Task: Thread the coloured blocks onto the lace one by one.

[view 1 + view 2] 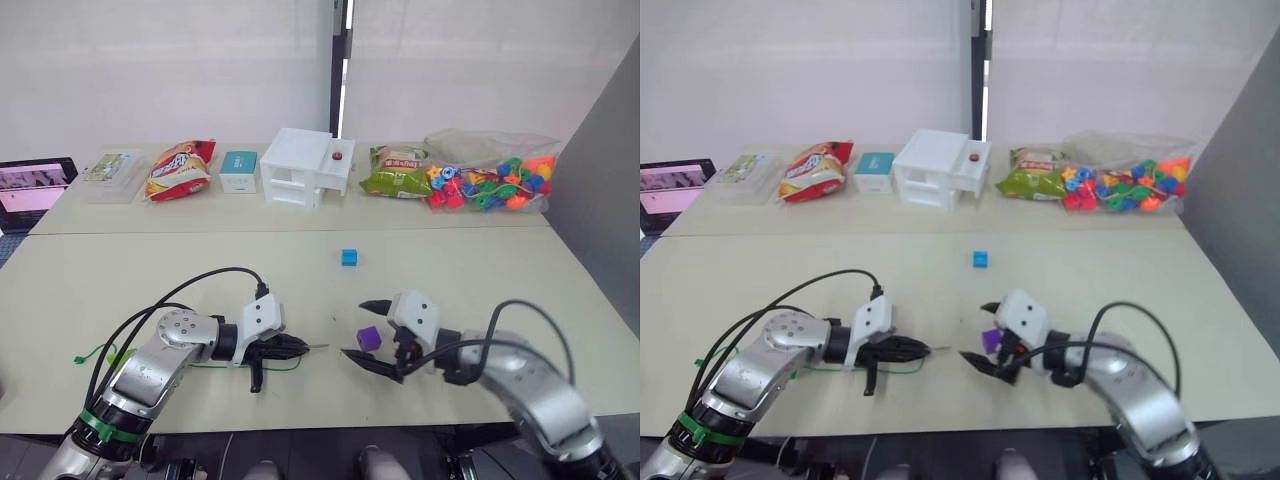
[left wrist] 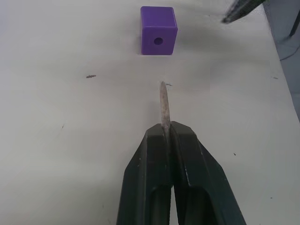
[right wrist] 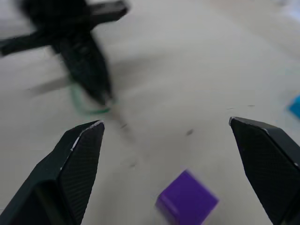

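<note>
Between spread right gripper (image 1: 366, 332) fingers — purple block (image 1: 369, 338).

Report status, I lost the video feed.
Left gripper shut on lace tip. Right gripper open around purple block. Blue block apart, nothing between.

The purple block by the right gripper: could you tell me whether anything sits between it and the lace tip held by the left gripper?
Nothing visible does: bare table separates the lace tip from the purple block, whose hole faces the tip.
</note>
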Tool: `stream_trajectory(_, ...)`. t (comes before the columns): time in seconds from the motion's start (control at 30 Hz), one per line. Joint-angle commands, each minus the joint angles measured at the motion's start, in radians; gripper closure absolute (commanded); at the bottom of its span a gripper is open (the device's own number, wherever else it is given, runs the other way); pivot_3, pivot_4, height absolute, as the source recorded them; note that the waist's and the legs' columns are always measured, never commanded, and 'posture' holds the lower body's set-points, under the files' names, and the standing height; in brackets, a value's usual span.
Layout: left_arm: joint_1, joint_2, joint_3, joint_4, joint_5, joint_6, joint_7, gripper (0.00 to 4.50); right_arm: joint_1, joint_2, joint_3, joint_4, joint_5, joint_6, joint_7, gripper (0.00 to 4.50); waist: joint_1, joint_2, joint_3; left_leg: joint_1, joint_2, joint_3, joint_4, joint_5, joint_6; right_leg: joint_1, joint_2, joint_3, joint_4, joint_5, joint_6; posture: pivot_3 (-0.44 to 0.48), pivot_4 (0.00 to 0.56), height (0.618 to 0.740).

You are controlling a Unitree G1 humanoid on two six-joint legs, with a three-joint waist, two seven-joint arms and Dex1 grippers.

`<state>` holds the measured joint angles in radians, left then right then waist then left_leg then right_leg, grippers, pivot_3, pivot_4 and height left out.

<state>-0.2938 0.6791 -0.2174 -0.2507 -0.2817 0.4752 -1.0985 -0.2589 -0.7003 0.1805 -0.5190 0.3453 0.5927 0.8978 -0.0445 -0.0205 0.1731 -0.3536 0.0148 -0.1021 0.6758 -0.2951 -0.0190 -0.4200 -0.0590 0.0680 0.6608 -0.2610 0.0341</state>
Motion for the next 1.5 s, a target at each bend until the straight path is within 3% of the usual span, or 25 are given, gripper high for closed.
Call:
stream_trajectory(0.03,0.013,0.000,0.023,-0.053,-0.025,0.007,0.018,4.50,-0.124,-0.086,0.088,0.123,-0.015,-0.079,0.237,0.02,-0.001,0.000,0.000,0.000,0.000,0.000,0.000,0.000,0.000,0.000,0.000,0.000,0.000,0.000,0.000,0.000,0.150,0.740)
stream_trajectory(0.17,0.045,0.000,0.031,-0.096,-0.030,0.022,0.039,4.50,-0.249,-0.096,0.194,0.345,-0.144,-0.256,0.345,0.02,0.000,0.000,0.000,0.000,0.000,0.000,0.000,0.000,0.000,0.000,0.000,0.000,-0.001,0.000,0.000,0.000,0.150,0.740)
stream_trajectory(0.43,0.077,0.006,0.033,-0.149,-0.050,0.051,0.071,4.50,-0.319,-0.046,0.210,0.534,-0.197,-0.378,0.419,0.02,0.004,0.000,0.000,-0.001,0.000,0.000,0.001,0.000,0.000,-0.001,-0.001,0.000,0.001,0.000,0.000,0.000,0.150,0.740)
stream_trajectory(0.47,0.080,0.006,0.033,-0.156,-0.052,0.055,0.075,4.50,-0.320,-0.039,0.206,0.539,-0.197,-0.382,0.420,0.53,0.004,0.000,0.000,-0.001,0.000,0.000,0.001,0.000,0.000,-0.001,-0.001,0.000,0.001,0.000,0.000,0.000,0.150,0.740)
stream_trajectory(0.77,0.080,0.010,0.026,-0.172,-0.060,0.066,0.079,4.50,-0.290,-0.020,0.183,0.508,-0.194,-0.365,0.408,3.33,0.004,0.000,0.000,-0.001,0.000,0.000,0.001,0.000,0.000,-0.002,-0.001,0.000,0.002,0.000,0.000,0.000,0.150,0.740)
stream_trajectory(1.07,0.024,-0.005,-0.046,-0.114,-0.011,0.038,0.066,4.50,-0.179,0.009,0.192,0.286,-0.171,-0.178,0.329,3.32,0.005,0.000,0.000,-0.001,-0.001,0.000,0.001,0.000,0.000,-0.001,-0.001,0.000,0.002,0.000,0.000,0.000,0.150,0.740)
stream_trajectory(1.5,-0.008,0.013,-0.083,-0.082,-0.010,0.022,0.003,4.50,-0.147,0.014,0.231,0.263,-0.230,-0.117,0.254,3.32,0.000,0.000,0.000,0.000,0.000,0.000,0.001,0.000,0.000,-0.001,-0.001,0.000,0.002,0.000,0.000,0.000,0.150,0.740)
